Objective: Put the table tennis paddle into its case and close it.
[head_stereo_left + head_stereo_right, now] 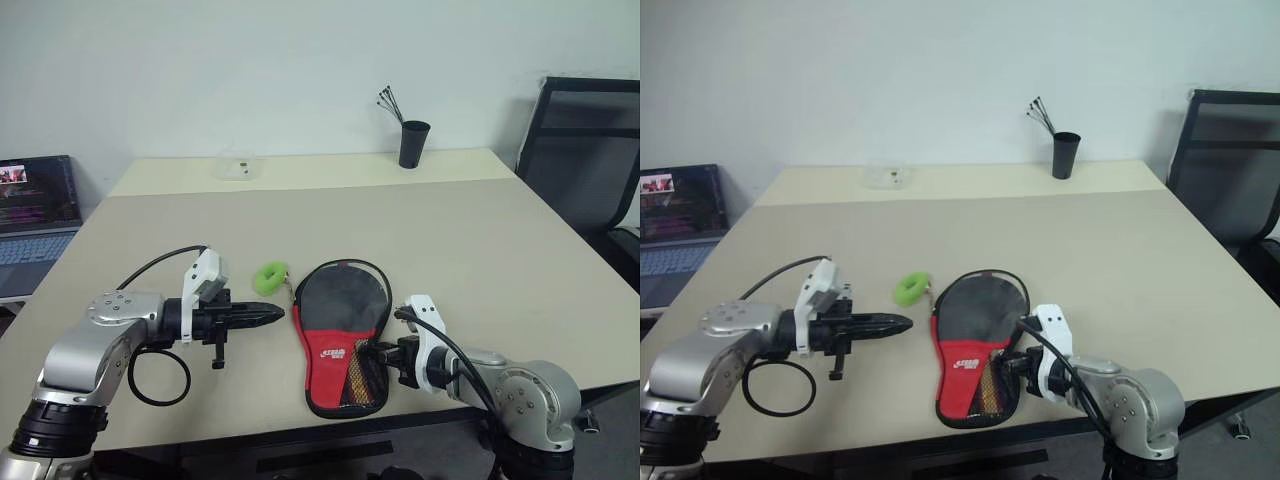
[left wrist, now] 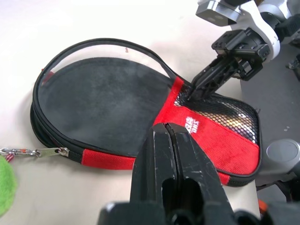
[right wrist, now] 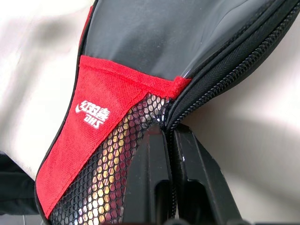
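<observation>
One case lies on the counter, flanked by two grippers: left closed empty, right pinching the case's zip edge.

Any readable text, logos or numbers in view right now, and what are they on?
White logo on the red band of the case: three Chinese characters over Latin letters that look like "DHS"; too blurred to be sure.
Laptop screen: lines of text, too small to read.
Clear box at the table's far side: a small dark mark, unreadable.
Nothing readable on the black cup or the green ring.
</observation>
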Tool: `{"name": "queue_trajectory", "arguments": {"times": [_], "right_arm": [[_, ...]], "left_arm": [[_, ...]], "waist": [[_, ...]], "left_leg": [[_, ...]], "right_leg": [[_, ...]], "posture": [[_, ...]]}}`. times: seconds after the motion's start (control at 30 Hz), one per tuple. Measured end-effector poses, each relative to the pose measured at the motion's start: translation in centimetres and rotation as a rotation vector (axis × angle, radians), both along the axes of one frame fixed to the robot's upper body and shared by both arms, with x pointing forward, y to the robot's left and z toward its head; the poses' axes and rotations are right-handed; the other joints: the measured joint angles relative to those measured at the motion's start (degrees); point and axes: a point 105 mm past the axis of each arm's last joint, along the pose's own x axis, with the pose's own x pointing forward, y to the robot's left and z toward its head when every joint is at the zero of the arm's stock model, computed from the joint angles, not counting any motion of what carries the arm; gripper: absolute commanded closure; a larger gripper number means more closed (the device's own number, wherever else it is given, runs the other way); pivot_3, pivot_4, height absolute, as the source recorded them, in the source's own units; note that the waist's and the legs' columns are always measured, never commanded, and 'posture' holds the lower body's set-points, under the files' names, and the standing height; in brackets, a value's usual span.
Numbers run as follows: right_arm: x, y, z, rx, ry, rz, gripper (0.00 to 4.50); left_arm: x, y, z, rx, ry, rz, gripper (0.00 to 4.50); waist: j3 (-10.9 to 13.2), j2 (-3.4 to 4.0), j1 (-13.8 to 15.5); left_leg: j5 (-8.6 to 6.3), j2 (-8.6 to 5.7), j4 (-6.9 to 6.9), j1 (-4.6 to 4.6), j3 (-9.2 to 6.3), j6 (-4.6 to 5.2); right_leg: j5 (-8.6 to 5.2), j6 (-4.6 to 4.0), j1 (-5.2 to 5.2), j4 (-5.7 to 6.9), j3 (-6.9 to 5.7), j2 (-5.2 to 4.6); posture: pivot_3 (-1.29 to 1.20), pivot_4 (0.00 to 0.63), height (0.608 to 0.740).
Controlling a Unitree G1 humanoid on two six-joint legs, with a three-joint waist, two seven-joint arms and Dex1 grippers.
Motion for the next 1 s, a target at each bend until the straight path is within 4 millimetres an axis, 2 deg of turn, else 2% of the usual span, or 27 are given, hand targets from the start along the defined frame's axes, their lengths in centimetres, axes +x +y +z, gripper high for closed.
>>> {"name": "queue_trajectory", "arguments": {"times": [0.13,0.23,0.37,0.47,0.6,0.7,0.83,0.9,1.0], "right_arm": [[0.1,-0.2,-0.1,-0.022,-0.002,-0.020,4.47],[0.3,-0.7,0.0,-0.063,-0.018,-0.020,3.79],[0.4,-2.0,1.4,-0.207,-0.127,0.032,2.44],[-0.1,-1.6,2.2,-0.246,-0.184,0.113,1.39],[0.0,-1.4,4.6,-0.261,-0.287,0.220,0.02],[0.2,-0.8,6.7,-0.235,-0.381,0.284,0.02],[1.5,0.1,7.3,-0.216,-0.428,0.321,0.02],[2.0,1.0,7.0,-0.220,-0.445,0.339,0.02],[2.6,2.8,5.7,-0.227,-0.455,0.369,0.00]], "left_arm": [[0.2,0.0,0.0,-0.001,-0.002,0.002,4.50],[0.3,0.0,0.0,-0.004,-0.004,0.007,4.50],[0.5,-0.1,0.0,-0.016,-0.017,0.021,4.50],[0.6,-0.1,0.0,-0.020,-0.021,0.035,4.50],[0.9,0.2,-0.3,-0.021,-0.018,0.077,4.50],[1.6,1.0,-0.6,-0.021,-0.013,0.144,4.50],[2.3,2.0,-0.8,-0.013,-0.022,0.222,4.50],[2.6,2.5,-1.0,0.006,-0.050,0.248,4.50],[3.4,3.3,-1.6,0.025,-0.071,0.321,3.63]], "waist": [[0.0,0.00,0.0],[0.0,0.00,0.0],[0.0,-0.02,0.0],[0.0,-0.02,0.0],[0.0,-0.03,0.0],[0.0,-0.04,0.0],[0.0,-0.04,0.0],[0.0,-0.04,0.0],[0.0,-0.05,0.0]], "left_leg": [[0.00,0.00,0.00,0.00,0.00,0.00],[0.00,-0.01,0.01,-0.01,0.01,0.00],[0.00,-0.03,0.01,-0.02,0.03,0.00],[0.00,-0.03,-0.01,-0.01,0.03,0.00],[0.00,-0.04,0.00,0.00,0.03,0.00],[0.00,-0.04,0.00,-0.01,0.04,0.00],[-0.01,-0.04,0.00,-0.01,0.10,0.00],[-0.01,-0.03,0.00,-0.03,0.14,0.00],[-0.01,-0.02,0.00,-0.05,0.21,0.00]], "right_leg": [[0.00,0.00,-0.01,0.00,0.00,0.03],[0.00,0.00,-0.01,0.00,0.01,0.06],[0.00,0.01,-0.01,-0.02,0.04,0.06],[0.00,0.00,-0.03,-0.03,0.05,0.07],[0.00,0.01,-0.06,0.01,0.06,0.10],[0.00,0.01,-0.06,-0.01,0.03,0.11],[0.00,0.01,-0.07,-0.01,0.05,0.13],[0.00,0.00,-0.10,-0.01,0.07,0.13],[0.00,0.01,-0.16,0.02,0.11,0.13]], "posture": [[0.00,0.150,0.740],[0.00,0.150,0.740],[0.00,0.150,0.740],[0.00,0.150,0.740],[0.00,0.150,0.740],[0.00,0.150,0.740],[0.00,0.150,0.740],[0.00,0.150,0.740],[0.00,0.150,0.740]]}}
